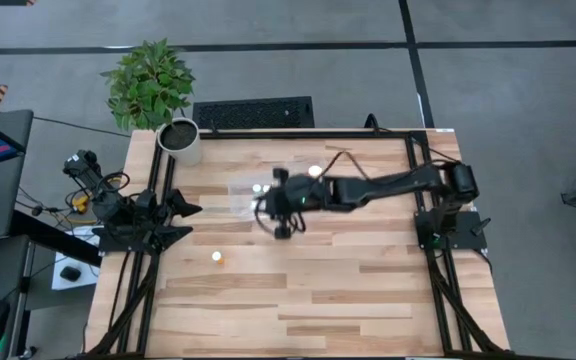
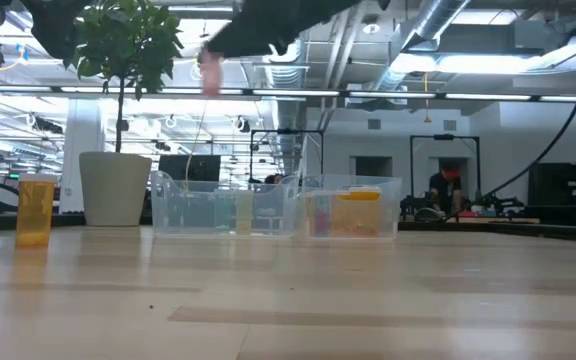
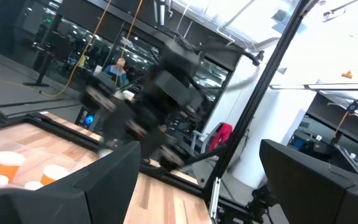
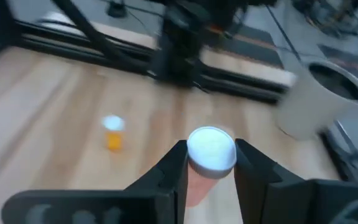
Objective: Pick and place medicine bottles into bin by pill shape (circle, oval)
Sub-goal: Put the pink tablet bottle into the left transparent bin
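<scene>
My right gripper (image 1: 268, 207) hangs high over the table's middle, beside the clear two-compartment bin (image 2: 268, 205), shut on a small orange medicine bottle (image 4: 211, 150) with a white cap. In the low view this bottle (image 2: 210, 70) shows blurred, well above the bin. Another medicine bottle (image 1: 216, 257) stands upright on its base on the wood nearer the front left. Orange bottles (image 2: 353, 210) sit inside the bin's compartments. My left gripper (image 1: 183, 220) waits at the table's left edge, open and holding nothing. My right gripper pinches the bottle between its two fingers, on the orange body just under the white cap (image 4: 194, 180). The fingers reach in from the table's right side, slanting a little downward. The bottle is lifted clear of the table, its cap end turned up toward the wrist camera.
A white plant pot (image 1: 180, 140) with a green plant stands at the far left corner, just behind the bin. Black frame rails (image 1: 428, 150) run along the table's edges. The near half of the wooden table (image 1: 318, 310) is bare wood but for the upright medicine bottle at its left.
</scene>
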Controlling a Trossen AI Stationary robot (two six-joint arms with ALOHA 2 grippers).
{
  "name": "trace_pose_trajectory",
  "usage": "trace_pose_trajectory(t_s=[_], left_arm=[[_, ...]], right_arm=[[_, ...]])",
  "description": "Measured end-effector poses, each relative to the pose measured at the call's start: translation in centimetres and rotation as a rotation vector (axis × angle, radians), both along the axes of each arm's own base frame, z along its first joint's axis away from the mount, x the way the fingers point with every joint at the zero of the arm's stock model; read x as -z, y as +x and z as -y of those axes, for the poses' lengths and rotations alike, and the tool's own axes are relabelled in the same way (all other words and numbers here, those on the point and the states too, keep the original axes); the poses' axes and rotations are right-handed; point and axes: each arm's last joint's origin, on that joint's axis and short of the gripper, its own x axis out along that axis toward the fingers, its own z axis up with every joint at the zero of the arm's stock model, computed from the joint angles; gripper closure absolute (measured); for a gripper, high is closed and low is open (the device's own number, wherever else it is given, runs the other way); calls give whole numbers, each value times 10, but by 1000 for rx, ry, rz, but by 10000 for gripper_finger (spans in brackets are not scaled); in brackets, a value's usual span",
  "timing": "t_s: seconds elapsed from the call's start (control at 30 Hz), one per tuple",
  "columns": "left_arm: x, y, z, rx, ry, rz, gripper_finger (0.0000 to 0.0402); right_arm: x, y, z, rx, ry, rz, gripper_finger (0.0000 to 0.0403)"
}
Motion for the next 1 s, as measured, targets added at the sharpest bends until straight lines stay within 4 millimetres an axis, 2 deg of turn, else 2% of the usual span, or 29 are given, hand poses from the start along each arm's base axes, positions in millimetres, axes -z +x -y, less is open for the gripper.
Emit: trace_pose_trajectory(t_s=[0.1, 0.17, 0.27, 0.37, 0.53, 0.63, 0.73, 1.0], left_arm=[[0, 0, 0, 3, 1, 1, 79], [0, 0, 0, 3, 5, -3, 79], [1, 0, 0, 4, 10, -8, 79], [2, 0, 1, 4, 15, -14, 79], [2, 0, 1, 12, -9, -14, 79], [2, 0, 1, 19, -8, -13, 79], [2, 0, 1, 19, -9, -13, 79], [2, 0, 1, 17, -9, -14, 79]], right_arm=[[-8, -6, 24, 58, 5, -6, 295], [-5, -6, 36, 90, 13, -21, 295], [12, 7, 50, 94, 58, 8, 295], [37, 24, 59, 118, 85, 41, 295], [82, 43, 69, 149, 120, 53, 295], [102, 50, 70, 152, 122, 21, 295], [110, 54, 70, 170, 117, 5, 295], [110, 54, 71, 179, 114, 5, 295]])
